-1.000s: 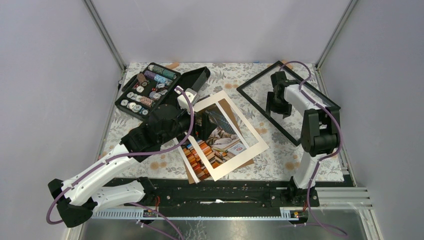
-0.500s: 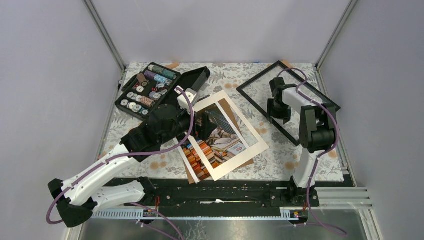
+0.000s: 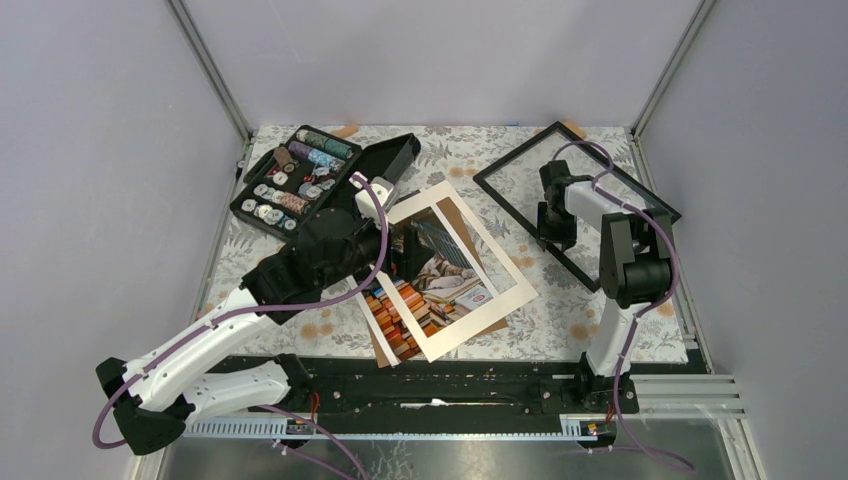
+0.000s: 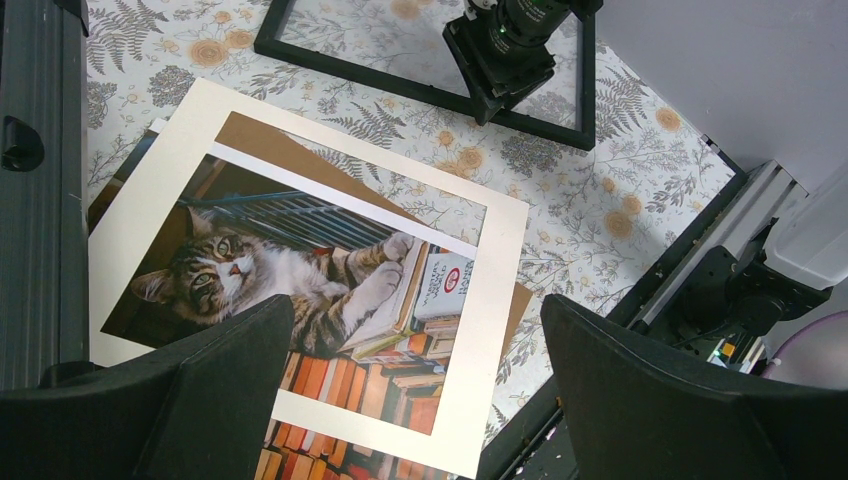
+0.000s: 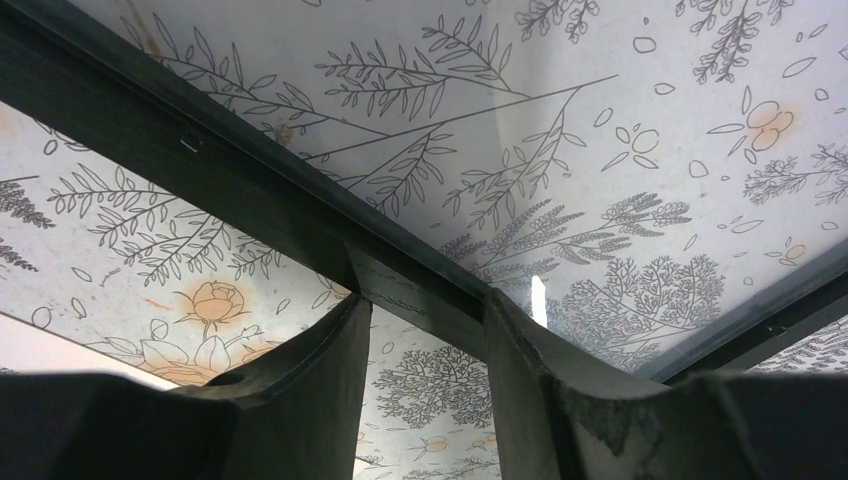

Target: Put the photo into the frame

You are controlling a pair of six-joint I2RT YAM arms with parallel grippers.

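The photo (image 3: pixel 440 275) of a tabby cat among books lies mid-table under a loose cream mat (image 3: pixel 500 290), on a brown board (image 3: pixel 455 212). My left gripper (image 3: pixel 400 250) hovers over the photo (image 4: pixel 300 260), open wide and holding nothing (image 4: pixel 415 305). The black frame (image 3: pixel 505 207) lies flat at the back right, its glass showing the floral cloth. My right gripper (image 3: pixel 553 225) points down at the frame's near-left bar (image 5: pixel 230 170). Its fingertips (image 5: pixel 355 320) sit at that bar with a gap still between them (image 5: pixel 428 310). A firm pinch does not show.
An open black case of thread spools (image 3: pixel 300 180) sits at the back left, its lid (image 3: pixel 385 160) propped behind the left arm. The black rail (image 3: pixel 450 375) runs along the near edge. Grey walls enclose three sides.
The right gripper has come down onto the frame's near-left bar and its jaws have narrowed around it. The left arm, photo and mat have not moved.
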